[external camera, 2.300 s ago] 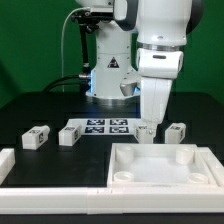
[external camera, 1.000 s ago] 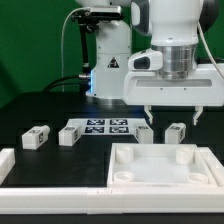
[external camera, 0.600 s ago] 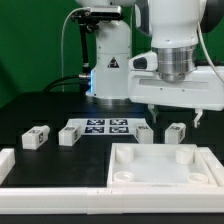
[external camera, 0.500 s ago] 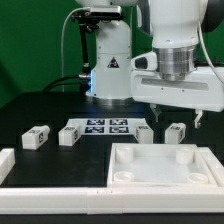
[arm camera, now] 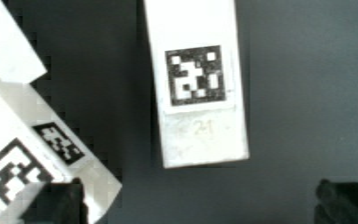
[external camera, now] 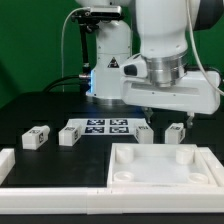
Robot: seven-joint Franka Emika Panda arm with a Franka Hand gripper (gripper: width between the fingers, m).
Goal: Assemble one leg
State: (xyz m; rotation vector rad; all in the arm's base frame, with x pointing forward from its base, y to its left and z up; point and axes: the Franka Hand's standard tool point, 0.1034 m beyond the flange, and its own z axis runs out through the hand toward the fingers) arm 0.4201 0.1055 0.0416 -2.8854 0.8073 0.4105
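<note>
robot's end effector (external camera: 167, 117) hangs above the dark table (external camera: 40, 112), fingers spread apart, empty, over a tagged white leg (arm camera: 201, 85).

No lettering is readable; a triangle sign (external camera: 113, 63) is borne by the robot base (external camera: 103, 45), and coded tags by the marker board (external camera: 107, 126) and a leg (external camera: 37, 137).

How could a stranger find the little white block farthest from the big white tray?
Look for the marker board, flat and white with black squares, mid-table. Past its end on the exterior view's left lie an inner block and an outer block; yours is the outer, last in the row, with a neighbour on one side only.
</note>
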